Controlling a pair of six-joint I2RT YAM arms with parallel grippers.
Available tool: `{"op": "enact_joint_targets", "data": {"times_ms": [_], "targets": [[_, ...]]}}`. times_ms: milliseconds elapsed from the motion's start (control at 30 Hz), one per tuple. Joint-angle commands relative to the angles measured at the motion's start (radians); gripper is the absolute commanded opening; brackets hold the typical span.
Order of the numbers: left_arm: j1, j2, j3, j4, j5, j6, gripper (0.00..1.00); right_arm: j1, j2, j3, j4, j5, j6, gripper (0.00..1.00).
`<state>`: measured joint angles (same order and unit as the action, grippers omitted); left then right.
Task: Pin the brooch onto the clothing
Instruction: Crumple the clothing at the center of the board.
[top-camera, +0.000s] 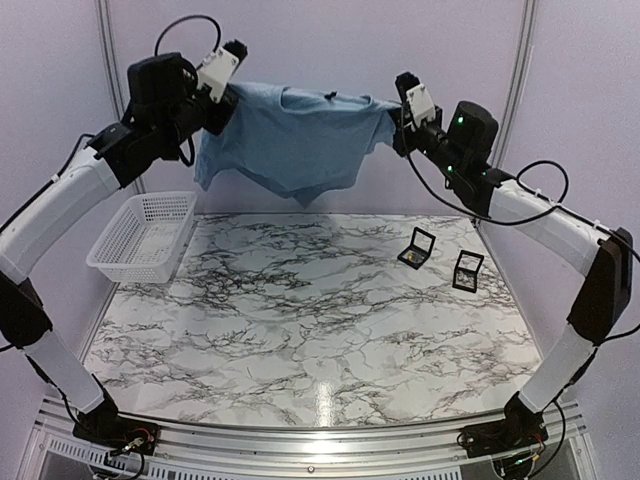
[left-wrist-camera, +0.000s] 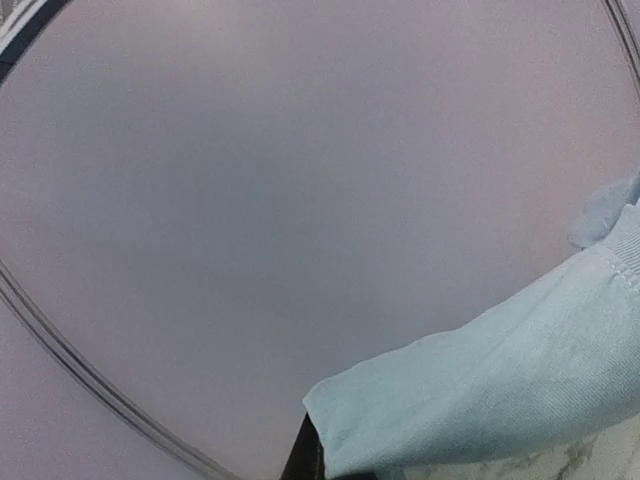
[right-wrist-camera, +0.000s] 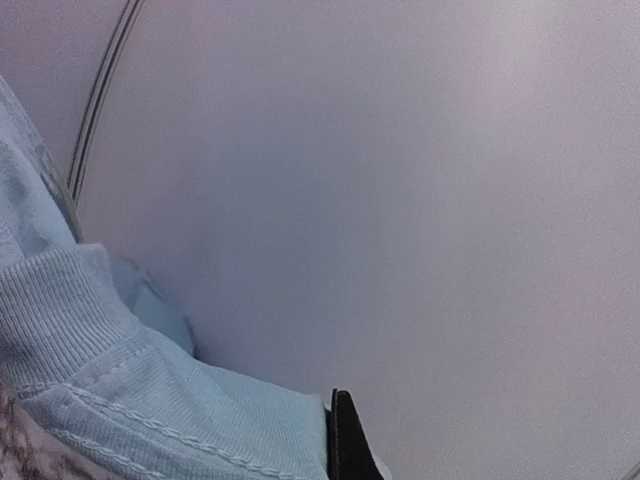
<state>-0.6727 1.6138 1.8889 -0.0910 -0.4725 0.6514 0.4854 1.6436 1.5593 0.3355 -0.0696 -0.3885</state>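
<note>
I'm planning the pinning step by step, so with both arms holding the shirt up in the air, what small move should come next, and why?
Probably lower the T-shirt with both arms and lay it on the marble table. It hangs sagging between the left gripper and right gripper, both shut on it, so neither is free to reach the open black cases.

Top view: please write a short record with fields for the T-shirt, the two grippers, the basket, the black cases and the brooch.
T-shirt: light blue, hanging in the air between both grippers
left gripper: shut on T-shirt
right gripper: shut on T-shirt
basket: white, table left side
black cases: two, open, table right side
brooch: not discernible
</note>
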Motion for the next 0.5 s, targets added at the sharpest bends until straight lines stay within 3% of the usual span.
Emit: {"op": "enact_joint_targets", "data": {"times_ms": [0, 133, 267, 467], "targets": [[-0.056, -0.096, -0.332, -0.108, -0.067, -0.074, 0.0, 0.067, -0.095, -0.28, -0.176, 0.007, -0.093, 0.0], [-0.132, -0.134, -0.585, -0.33, -0.021, -0.277, 0.0, 0.187, -0.161, -0.498, -0.418, 0.059, -0.142, 0.0], [-0.171, -0.064, -0.756, -0.494, 0.125, -0.451, 0.0, 0.266, -0.178, -0.627, -0.583, 0.027, -0.069, 0.0], [-0.217, 0.089, -0.817, -0.586, 0.225, -0.531, 0.02, 0.371, -0.1, -0.605, -0.813, -0.024, -0.04, 0.0]]}}
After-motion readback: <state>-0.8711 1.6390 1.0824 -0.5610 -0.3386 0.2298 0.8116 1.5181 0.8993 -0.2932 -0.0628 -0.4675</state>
